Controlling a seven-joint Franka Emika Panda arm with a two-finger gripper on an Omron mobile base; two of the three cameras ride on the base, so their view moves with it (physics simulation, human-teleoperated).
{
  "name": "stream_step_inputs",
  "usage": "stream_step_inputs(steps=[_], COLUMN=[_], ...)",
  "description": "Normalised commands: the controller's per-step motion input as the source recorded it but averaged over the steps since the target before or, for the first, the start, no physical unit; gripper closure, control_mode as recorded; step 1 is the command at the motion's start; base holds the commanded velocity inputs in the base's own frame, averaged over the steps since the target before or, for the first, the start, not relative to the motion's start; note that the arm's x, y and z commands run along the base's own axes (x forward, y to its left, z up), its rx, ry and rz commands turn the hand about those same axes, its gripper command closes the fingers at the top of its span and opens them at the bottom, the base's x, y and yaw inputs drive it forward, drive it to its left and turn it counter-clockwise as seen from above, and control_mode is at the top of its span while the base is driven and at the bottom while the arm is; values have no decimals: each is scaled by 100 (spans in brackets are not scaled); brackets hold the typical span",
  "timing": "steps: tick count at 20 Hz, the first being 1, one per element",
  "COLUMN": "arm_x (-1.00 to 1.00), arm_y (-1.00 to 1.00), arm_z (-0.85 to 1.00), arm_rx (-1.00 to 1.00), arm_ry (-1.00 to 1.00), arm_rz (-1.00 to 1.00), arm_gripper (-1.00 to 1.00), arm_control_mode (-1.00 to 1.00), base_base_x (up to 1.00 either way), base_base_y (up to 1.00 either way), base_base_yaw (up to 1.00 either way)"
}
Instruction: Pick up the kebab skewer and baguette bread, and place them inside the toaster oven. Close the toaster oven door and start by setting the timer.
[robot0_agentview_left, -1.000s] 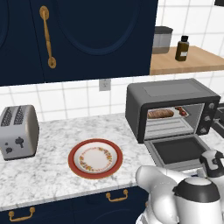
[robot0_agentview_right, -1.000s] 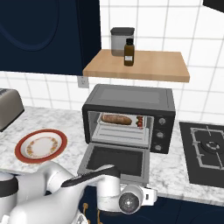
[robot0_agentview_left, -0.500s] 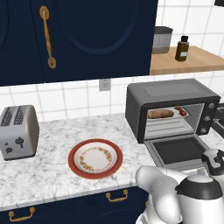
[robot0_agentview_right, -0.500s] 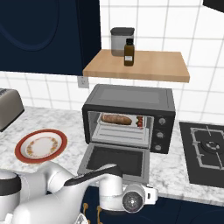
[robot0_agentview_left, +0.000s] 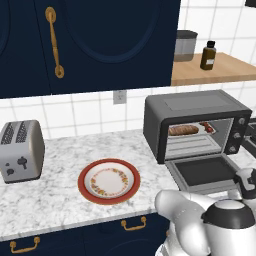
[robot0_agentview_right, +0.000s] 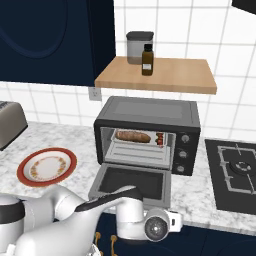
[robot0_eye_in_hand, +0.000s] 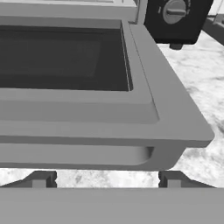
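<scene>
The toaster oven (robot0_agentview_left: 195, 107) (robot0_agentview_right: 147, 110) stands on the counter with its door (robot0_agentview_left: 202, 172) (robot0_agentview_right: 132, 182) folded down flat. On the rack inside lie the baguette bread (robot0_agentview_left: 183, 130) (robot0_agentview_right: 133, 136) and, to its right, the kebab skewer (robot0_agentview_left: 207, 127) (robot0_agentview_right: 160, 138). In the hand view my gripper (robot0_eye_in_hand: 107, 179) is open, just in front of and slightly below the door's front edge. Its fingertips (robot0_eye_in_hand: 41, 179) stand wide apart under the grey bar handle (robot0_eye_in_hand: 74, 155). Nothing is between them. A knob (robot0_eye_in_hand: 175, 11) shows past the door's far corner.
An empty red-rimmed plate (robot0_agentview_left: 108, 181) (robot0_agentview_right: 46, 166) lies left of the oven, with a silver toaster (robot0_agentview_left: 20, 150) further left. A wooden shelf (robot0_agentview_right: 155, 75) with a jar and a bottle hangs above the oven. A stove burner (robot0_agentview_right: 235, 170) lies to the right.
The hand has shifted only slightly at the door's front edge. The oven, the food and the plate have not moved.
</scene>
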Motion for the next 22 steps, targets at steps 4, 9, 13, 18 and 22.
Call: stream_step_inputs(steps=[4, 9, 13, 18, 22], arm_x=[30, 37, 31, 24, 26], arm_y=[16, 30, 32, 26, 24], arm_z=[25, 43, 57, 59, 57], arm_rx=[0, 0, 0, 0, 0], arm_ry=[0, 0, 0, 0, 0], arm_rz=[0, 0, 0, 0, 0], arm_gripper=[-100, -100, -100, -100, -100], arm_control_mode=[-100, -100, -100, -100, -100], base_base_x=[0, 0, 0, 0, 0], base_base_y=[0, 0, 0, 0, 0], base_base_yaw=[0, 0, 0, 0, 0])
